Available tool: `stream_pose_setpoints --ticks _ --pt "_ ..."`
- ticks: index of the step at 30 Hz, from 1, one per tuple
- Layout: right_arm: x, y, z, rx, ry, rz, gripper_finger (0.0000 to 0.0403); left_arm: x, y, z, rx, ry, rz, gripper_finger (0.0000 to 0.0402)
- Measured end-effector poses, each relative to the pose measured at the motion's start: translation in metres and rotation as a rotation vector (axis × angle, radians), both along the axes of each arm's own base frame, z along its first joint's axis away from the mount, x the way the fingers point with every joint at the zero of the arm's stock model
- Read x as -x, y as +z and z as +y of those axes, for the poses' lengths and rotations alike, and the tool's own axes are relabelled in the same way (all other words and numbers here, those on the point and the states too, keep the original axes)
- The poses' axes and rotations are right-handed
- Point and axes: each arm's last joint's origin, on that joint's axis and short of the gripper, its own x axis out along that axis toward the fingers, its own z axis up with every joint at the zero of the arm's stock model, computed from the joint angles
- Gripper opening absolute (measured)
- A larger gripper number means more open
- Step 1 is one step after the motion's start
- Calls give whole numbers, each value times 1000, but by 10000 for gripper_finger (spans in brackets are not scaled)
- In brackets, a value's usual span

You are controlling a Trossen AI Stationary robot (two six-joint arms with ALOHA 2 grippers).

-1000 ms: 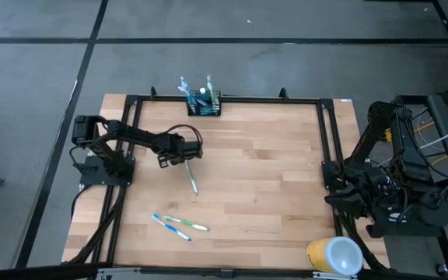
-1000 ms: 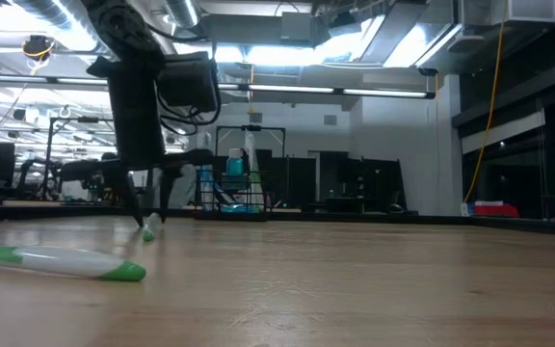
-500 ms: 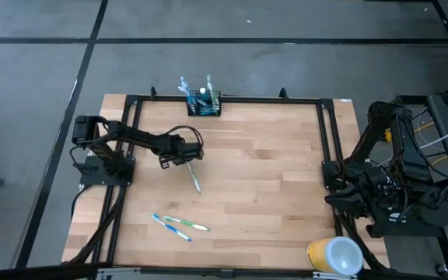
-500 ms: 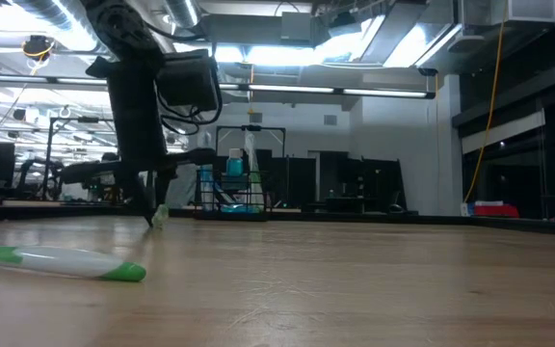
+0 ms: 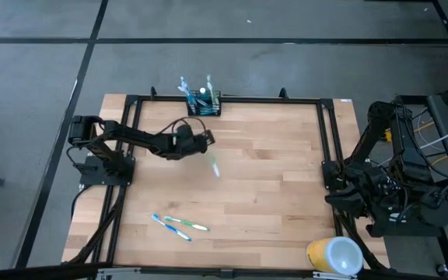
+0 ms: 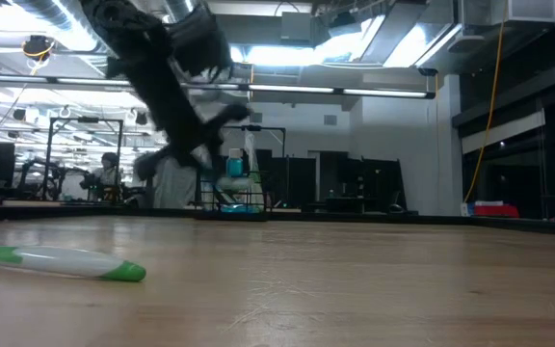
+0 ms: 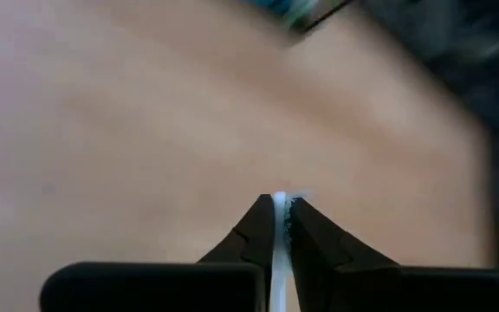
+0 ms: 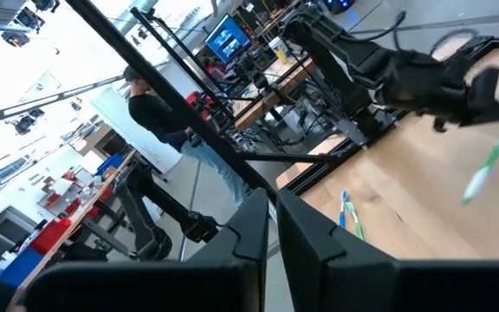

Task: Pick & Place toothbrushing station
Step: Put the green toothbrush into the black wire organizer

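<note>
Left gripper [image 5: 206,141]: clamped on a toothbrush [image 5: 215,167], raised above the table [image 5: 271,194].
Right gripper [image 8: 271,208]: fingers together, parked off-table.
Caddy [image 5: 205,103]: far edge.

Pale wooden table [image 5: 271,194] of smooth planks, with soft matt sheen. Black wire-mesh metal caddy [image 5: 204,103] at 12 o'clock. Glossy green-and-white plastic toothbrush [image 6: 61,262] lying on wood. Matt black fingers [image 7: 254,238] pinching thin white plastic handle [image 7: 278,247].

Robotics lab in an open industrial hall

Exposed ceiling ducts [image 6: 258,19] and strip lights [image 6: 335,92] at twelve o'clock; other arm rigs [image 8: 336,52], a monitor [image 8: 230,36] and a standing person [image 8: 167,117] beyond the wooden table [image 5: 271,179].
</note>
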Motion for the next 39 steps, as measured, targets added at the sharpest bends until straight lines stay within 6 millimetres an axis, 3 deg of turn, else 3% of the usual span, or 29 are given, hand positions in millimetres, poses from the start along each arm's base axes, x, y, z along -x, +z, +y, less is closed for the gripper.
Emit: stream_pose_setpoints --ticks 5,9,19,24,33,39 --pt "0 -1 1 13 -41 -10 32 -14 25 14 -391 65 -62 14" --pt "-1 -3 4 41 -78 -18 32 -19 49 27 -654 122 -8 14" --pt "-3 -9 14 39 -150 -35 32 -9 95 61 -1002 194 134 13" --pt "-5 -13 19 33 -184 -46 32 -5 98 76 -1074 131 164 13" --pt "-7 -19 27 -13 -216 -60 32 -8 83 100 -1138 119 210 12" --pt "-13 -21 28 -30 -242 -62 32 -29 86 131 -1209 86 245 12"
